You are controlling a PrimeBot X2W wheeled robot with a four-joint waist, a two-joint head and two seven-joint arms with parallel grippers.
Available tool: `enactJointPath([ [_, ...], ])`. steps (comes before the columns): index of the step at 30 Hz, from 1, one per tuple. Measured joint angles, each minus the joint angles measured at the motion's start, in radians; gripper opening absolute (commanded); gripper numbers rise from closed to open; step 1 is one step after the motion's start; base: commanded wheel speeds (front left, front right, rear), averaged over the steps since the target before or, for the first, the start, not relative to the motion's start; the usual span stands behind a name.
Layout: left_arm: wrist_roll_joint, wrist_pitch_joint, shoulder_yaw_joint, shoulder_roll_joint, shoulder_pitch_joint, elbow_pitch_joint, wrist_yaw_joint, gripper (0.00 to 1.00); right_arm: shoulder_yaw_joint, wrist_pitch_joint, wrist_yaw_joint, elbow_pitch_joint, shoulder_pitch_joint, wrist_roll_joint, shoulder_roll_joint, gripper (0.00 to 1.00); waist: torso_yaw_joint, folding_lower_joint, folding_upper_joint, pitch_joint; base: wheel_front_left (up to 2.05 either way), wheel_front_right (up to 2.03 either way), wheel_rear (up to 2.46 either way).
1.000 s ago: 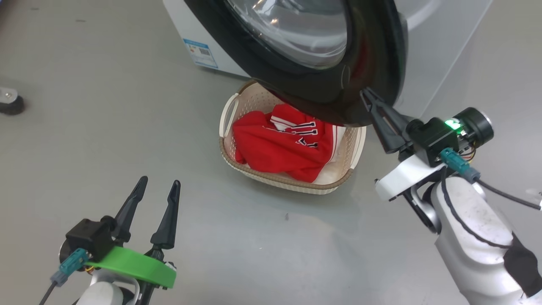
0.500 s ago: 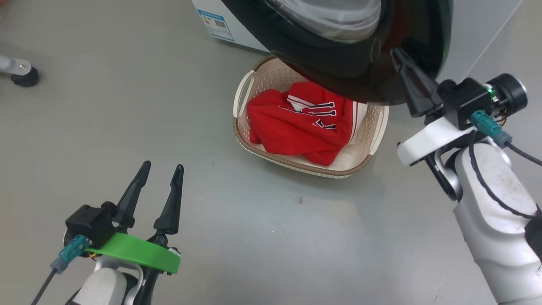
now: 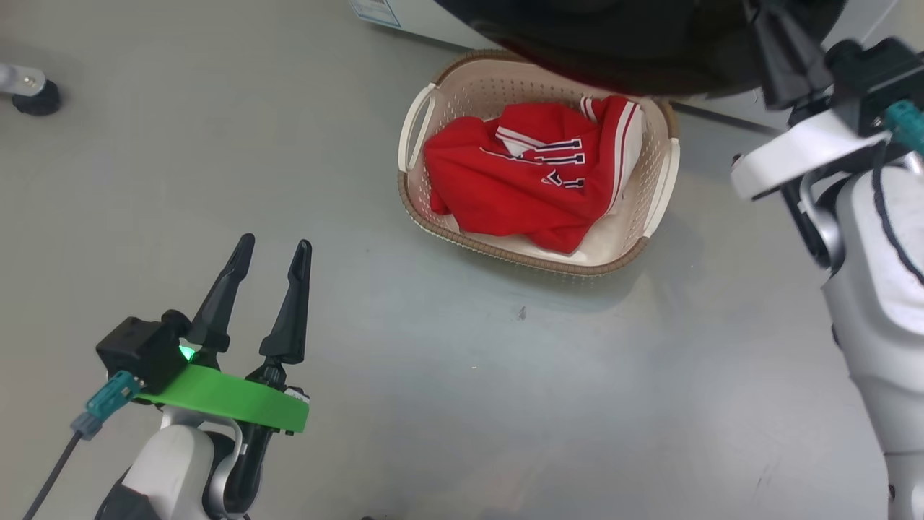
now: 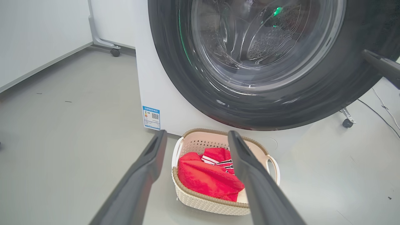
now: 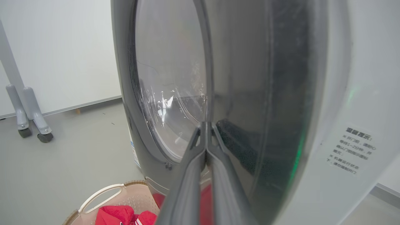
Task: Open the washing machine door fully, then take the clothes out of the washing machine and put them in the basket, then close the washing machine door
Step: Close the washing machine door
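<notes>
The washing machine door (image 4: pixel 175 68), a black ring around bulging glass, stands almost flat against the white washing machine (image 4: pixel 150 78). My right gripper (image 5: pixel 205 125) is shut, empty, with its tips against the door's black rim (image 5: pixel 281 93); in the head view the right gripper (image 3: pixel 766 20) is at the top right. Below the door sits the cream basket (image 3: pixel 668 180) holding the red clothes (image 3: pixel 520 180). My left gripper (image 3: pixel 274 247) hovers open and empty over the floor, well left of the basket. Between its fingers (image 4: pixel 147 168) show the basket (image 4: pixel 218 204) and clothes (image 4: pixel 203 178).
Bare grey floor (image 3: pixel 505 404) lies around the basket. A wheeled stand foot (image 3: pixel 29 97) sits at the far left, and two more casters (image 5: pixel 28 125) stand by the wall. A blue label (image 4: pixel 151 117) marks the machine's lower front. A cable (image 4: pixel 379 115) trails at right.
The door has swung in toward the machine, uncovering more of the basket, with my shut right gripper following its rim. The head camera has also shifted. My left gripper stays open in place.
</notes>
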Motion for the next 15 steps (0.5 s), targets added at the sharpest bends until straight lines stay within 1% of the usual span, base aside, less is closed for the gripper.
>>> enactJointPath([
  [5, -0.009, 0.0, 0.0, -0.009, -0.012, -0.002, 0.0, 1.0, -0.032, 0.01, -0.015, 0.005, -0.06, -0.006, -0.026, 0.0, 0.009, 0.0, 0.0, 0.034, 0.0, 0.0, 0.0],
  [15, -0.018, 0.0, -0.013, -0.022, -0.046, 0.001, 0.0, 1.0, -0.076, 0.036, -0.017, 0.03, -0.179, -0.007, -0.077, 0.0, 0.036, 0.0, 0.0, 0.097, 0.0, 0.0, 0.0],
])
